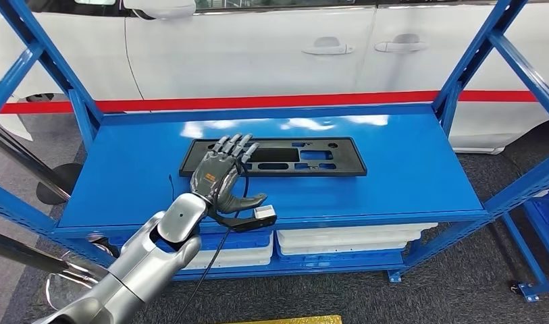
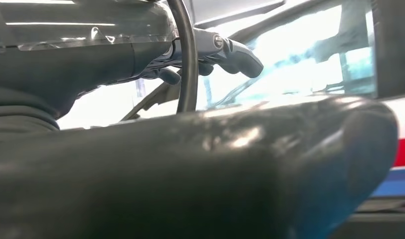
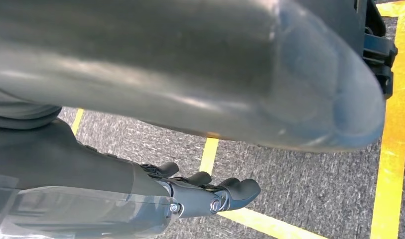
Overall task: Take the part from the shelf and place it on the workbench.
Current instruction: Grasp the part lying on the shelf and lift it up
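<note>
A flat black plastic part [image 1: 312, 156] with several cut-outs lies on the blue shelf [image 1: 406, 169], near its middle. My left hand [image 1: 224, 177] reaches over the shelf's front edge. Its fingers are spread above the part's left end and its thumb points right. It holds nothing, and I cannot tell whether the fingertips touch the part. In the left wrist view the thick thumb [image 2: 215, 169] is in front and the dark fingers [image 2: 230, 50] stretch out behind it. My right hand [image 3: 210, 196] hangs over the grey floor, fingers loosely extended, holding nothing.
A white car [image 1: 258, 47] stands close behind the rack. Blue uprights and diagonal braces [image 1: 460, 74] frame both ends of the shelf. White trays [image 1: 352, 239] lie on the lower level. A black cable [image 1: 217, 250] hangs from my left wrist. Yellow lines [image 3: 389, 149] mark the floor.
</note>
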`<control>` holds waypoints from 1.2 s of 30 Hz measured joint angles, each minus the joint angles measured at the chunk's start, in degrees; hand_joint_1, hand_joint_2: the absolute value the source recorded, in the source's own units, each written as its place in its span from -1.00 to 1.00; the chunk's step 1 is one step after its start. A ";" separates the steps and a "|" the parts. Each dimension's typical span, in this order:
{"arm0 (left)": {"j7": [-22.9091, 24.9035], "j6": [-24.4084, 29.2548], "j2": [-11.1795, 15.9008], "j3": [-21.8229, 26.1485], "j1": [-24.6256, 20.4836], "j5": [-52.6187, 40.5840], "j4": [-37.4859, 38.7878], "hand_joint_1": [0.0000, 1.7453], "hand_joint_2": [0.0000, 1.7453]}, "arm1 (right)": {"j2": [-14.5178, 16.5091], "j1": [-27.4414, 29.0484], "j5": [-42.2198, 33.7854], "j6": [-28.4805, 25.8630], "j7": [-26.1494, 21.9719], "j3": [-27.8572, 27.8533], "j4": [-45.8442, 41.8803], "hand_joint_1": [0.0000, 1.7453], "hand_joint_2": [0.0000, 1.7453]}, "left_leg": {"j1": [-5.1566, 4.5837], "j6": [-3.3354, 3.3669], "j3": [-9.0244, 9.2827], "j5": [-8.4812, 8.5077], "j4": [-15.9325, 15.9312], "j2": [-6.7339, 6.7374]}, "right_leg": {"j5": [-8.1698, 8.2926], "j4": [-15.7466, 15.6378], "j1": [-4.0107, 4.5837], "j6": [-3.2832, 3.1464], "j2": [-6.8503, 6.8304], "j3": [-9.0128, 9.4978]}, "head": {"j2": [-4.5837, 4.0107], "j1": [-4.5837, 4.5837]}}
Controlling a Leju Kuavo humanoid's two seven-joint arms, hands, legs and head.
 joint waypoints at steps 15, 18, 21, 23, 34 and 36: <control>3.22 0.88 1.76 4.91 0.15 -0.47 2.36 -1.00 -1.00 | -0.11 0.04 -0.70 -0.87 0.18 0.00 0.00 -1.00 -1.00 | -0.09 0.29 -0.01 -0.06 0.20 -0.01 | 0.05 -0.16 -0.12 0.67 -0.02 0.12 | 0.00 0.00; 2.84 1.30 1.92 5.12 0.34 -0.45 2.36 -1.00 -1.00 | -0.12 0.04 -0.74 -0.95 0.12 0.00 0.00 -1.00 -1.00 | 0.00 0.29 0.00 -0.06 0.20 -0.01 | 0.05 -0.14 -0.11 0.67 -0.02 0.12 | 0.00 0.00; 2.59 1.67 2.00 5.25 0.40 -0.45 2.36 -1.00 -1.00 | -0.14 0.04 -0.74 -0.96 0.13 0.00 0.00 -1.00 -1.00 | 0.08 0.28 0.00 -0.06 0.20 -0.01 | 0.05 -0.13 -0.10 0.67 -0.02 0.11 | 0.00 0.00; 2.47 1.87 2.02 5.32 0.40 -0.45 2.36 -1.00 -1.00 | -0.14 0.04 -0.74 -0.97 0.14 0.00 0.00 -1.00 -1.00 | 0.10 0.28 0.00 -0.06 0.19 -0.01 | 0.05 -0.12 -0.09 0.67 -0.02 0.11 | 0.00 0.00; 2.39 1.93 2.05 5.39 0.40 -0.45 2.36 -1.00 -1.00 | -0.14 0.05 -0.74 -0.97 0.14 0.00 0.00 -1.00 -1.00 | 0.11 0.27 0.00 -0.06 0.19 -0.01 | 0.05 -0.10 -0.08 0.67 -0.03 0.09 | 0.00 0.00; 2.39 1.93 2.07 5.40 0.40 -0.45 2.36 -1.00 -1.00 | -0.15 0.06 -0.74 -0.97 0.14 0.00 0.00 -1.00 -1.00 | 0.10 0.27 0.00 -0.06 0.19 -0.01 | 0.05 -0.10 -0.08 0.67 -0.03 0.09 | 0.00 0.00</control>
